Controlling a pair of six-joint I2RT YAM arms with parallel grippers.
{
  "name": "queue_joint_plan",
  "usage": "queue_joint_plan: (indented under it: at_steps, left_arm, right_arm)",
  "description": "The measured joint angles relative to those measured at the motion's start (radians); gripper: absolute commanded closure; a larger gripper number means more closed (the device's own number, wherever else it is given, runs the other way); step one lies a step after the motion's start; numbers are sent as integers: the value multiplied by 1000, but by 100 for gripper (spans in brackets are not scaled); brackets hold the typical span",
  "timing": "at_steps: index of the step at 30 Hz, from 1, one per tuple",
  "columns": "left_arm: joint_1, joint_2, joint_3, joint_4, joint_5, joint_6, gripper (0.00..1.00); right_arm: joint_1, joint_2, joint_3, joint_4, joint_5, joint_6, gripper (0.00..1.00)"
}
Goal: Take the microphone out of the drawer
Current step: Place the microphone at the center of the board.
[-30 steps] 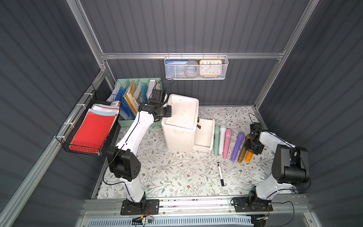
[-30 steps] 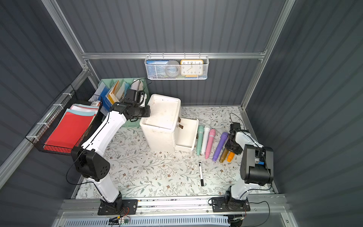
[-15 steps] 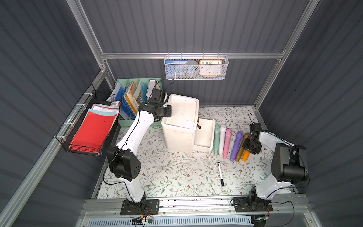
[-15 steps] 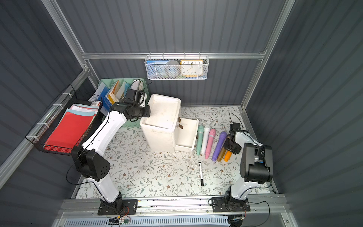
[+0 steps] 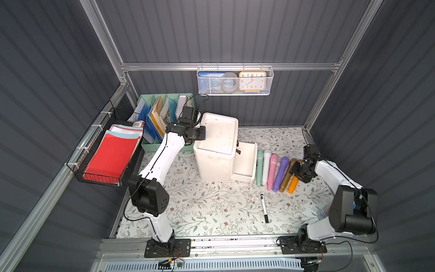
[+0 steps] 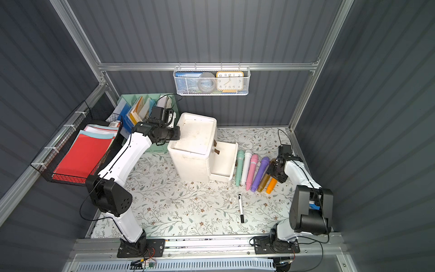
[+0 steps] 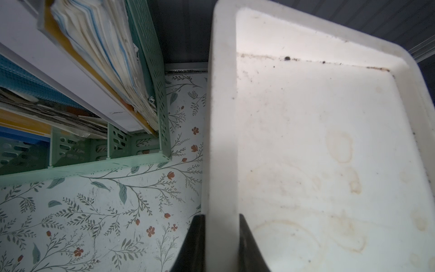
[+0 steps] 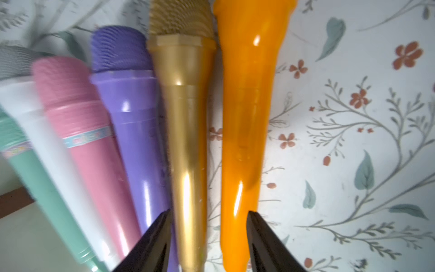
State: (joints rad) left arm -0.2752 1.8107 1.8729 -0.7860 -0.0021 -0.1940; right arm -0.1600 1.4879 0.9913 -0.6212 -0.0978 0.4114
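Orange microphone (image 8: 244,117) at row's 3 o'clock end, right claw (image 8: 207,212) open over it, left claw (image 7: 221,215) clamping rim of drawer unit (image 7: 221,117)

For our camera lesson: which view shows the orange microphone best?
Right wrist: the orange microphone is large near the middle. Both top views show it small, partly under the right gripper. Left wrist misses it.

Right end effector (image 5: 296,173) partly hides orange microphone (image 5: 293,186).

Six microphones (image 5: 271,172), one marker (image 5: 264,208)
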Motion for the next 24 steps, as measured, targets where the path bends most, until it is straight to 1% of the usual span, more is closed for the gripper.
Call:
queue_joint_plan:
  at_steps: [2, 4, 6, 10, 15, 21, 24]
  left_arm:
    - [0, 5, 8, -5, -1, -1, 98]
    - [0, 11, 16, -9, -1, -4, 98]
    - [0, 15, 23, -11, 0, -4, 98]
    - [0, 22, 33, -19, 0, -5, 98]
    - [0, 29, 44, -26, 0, -5, 98]
    - [0, 29, 44, -27, 0, -5, 98]
    - [0, 29, 44, -27, 0, -5, 98]
  right_arm:
    - [19, -6, 3, 31, -43, 14, 60]
    - [51, 2, 5, 72, -94, 41, 74]
    - [92, 26, 12, 111, -138, 67, 81]
    - [185, 121, 75, 163, -190, 103, 100]
    - [270, 241, 150, 235, -241, 141, 100]
    - [291, 332, 189, 294, -290, 169, 100]
    - [310, 350, 205, 320, -316, 175, 100]
